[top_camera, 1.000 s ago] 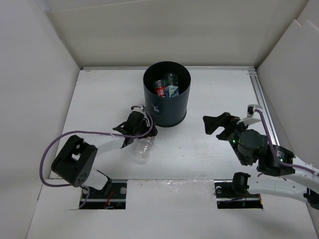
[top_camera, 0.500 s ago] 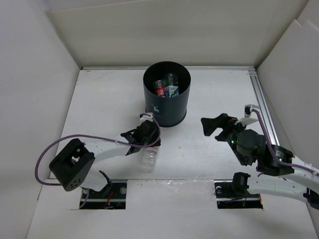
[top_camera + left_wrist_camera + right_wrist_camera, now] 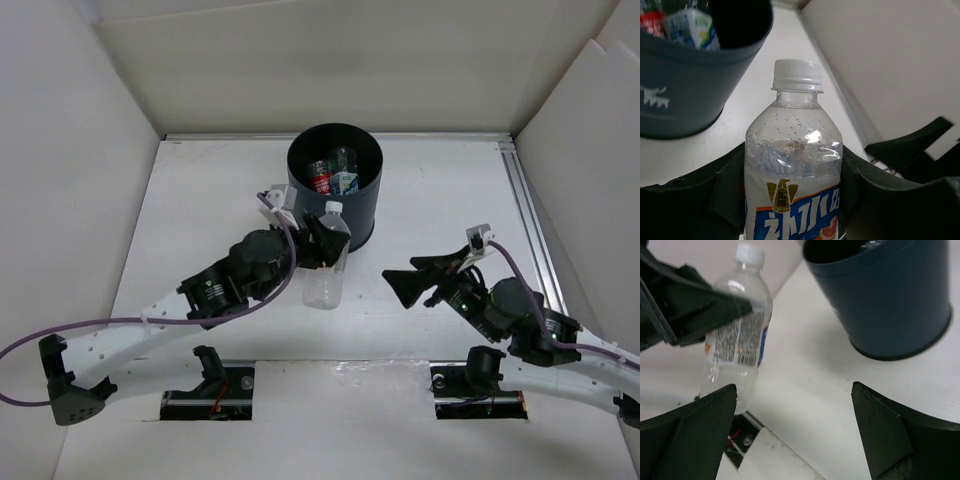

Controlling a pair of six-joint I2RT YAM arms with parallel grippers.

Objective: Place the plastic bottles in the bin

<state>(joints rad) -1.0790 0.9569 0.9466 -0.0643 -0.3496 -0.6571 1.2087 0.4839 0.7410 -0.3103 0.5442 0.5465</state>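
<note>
Nearest me, my right pincer [image 3: 412, 280] is hanging released over the table [image 3: 200, 200], jaws spread wide. Beyond it, my left pincer [image 3: 322, 248] is grasping a clear bottle [image 3: 325, 272] by its body, holding it upright just in front of the bin [image 3: 340, 225]. Inside the bin, a red-labelled bottle [image 3: 320, 181] and a blue-white one [image 3: 346, 181] are sitting.

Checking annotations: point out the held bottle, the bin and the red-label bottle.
held bottle [image 3: 792, 165]: left wrist view, on its clear shoulder.
bin [image 3: 355, 222]: top external view, on its outer wall.
red-label bottle [image 3: 320, 182]: top external view, on its label, inside the bin.
</note>
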